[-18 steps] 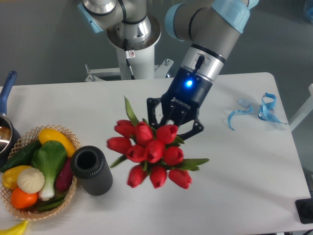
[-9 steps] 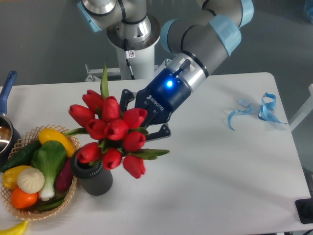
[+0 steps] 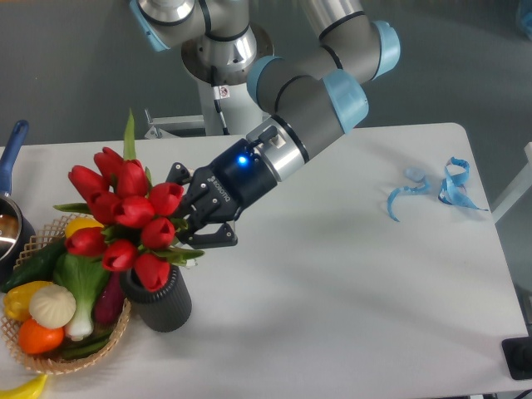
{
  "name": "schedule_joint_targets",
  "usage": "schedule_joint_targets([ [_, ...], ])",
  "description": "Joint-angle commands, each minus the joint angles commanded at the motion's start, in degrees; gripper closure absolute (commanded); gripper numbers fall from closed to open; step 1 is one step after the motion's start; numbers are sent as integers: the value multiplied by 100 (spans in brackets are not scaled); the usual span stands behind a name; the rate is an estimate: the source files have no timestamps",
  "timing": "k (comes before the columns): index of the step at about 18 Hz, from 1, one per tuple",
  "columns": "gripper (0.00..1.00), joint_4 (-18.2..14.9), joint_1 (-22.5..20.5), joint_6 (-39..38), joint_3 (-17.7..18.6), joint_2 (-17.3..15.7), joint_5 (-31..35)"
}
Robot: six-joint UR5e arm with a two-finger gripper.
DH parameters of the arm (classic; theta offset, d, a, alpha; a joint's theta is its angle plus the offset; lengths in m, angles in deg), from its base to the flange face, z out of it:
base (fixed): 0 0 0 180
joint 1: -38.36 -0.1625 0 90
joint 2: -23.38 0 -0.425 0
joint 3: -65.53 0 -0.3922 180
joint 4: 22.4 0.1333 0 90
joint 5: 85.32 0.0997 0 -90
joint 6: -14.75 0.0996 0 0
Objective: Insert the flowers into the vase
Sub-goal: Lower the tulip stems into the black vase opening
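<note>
The flowers (image 3: 125, 216), a bunch of red tulips with green leaves, hang in the air tilted to the left, heads over the basket and the vase. My gripper (image 3: 189, 219) is shut on their stems, which are hidden behind its black fingers. The vase (image 3: 158, 301), a dark ribbed cylinder, stands upright on the white table just below the lowest tulip heads, which cover part of its mouth. I cannot tell whether any flower touches the vase.
A woven basket (image 3: 116, 331) of vegetables stands against the vase's left side. A pot with a blue handle (image 3: 12, 158) sits at the left edge. Blue ribbon (image 3: 439, 189) lies at the right. The robot base (image 3: 218, 58) rises behind.
The gripper has carried the flowers leftward, from right of the vase to over the vase and basket, and the bunch now tilts further left.
</note>
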Motion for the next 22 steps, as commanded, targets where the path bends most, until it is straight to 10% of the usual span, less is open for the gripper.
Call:
schedule_joint_targets([
  [22,96,35,589,35,-97,219,-9],
])
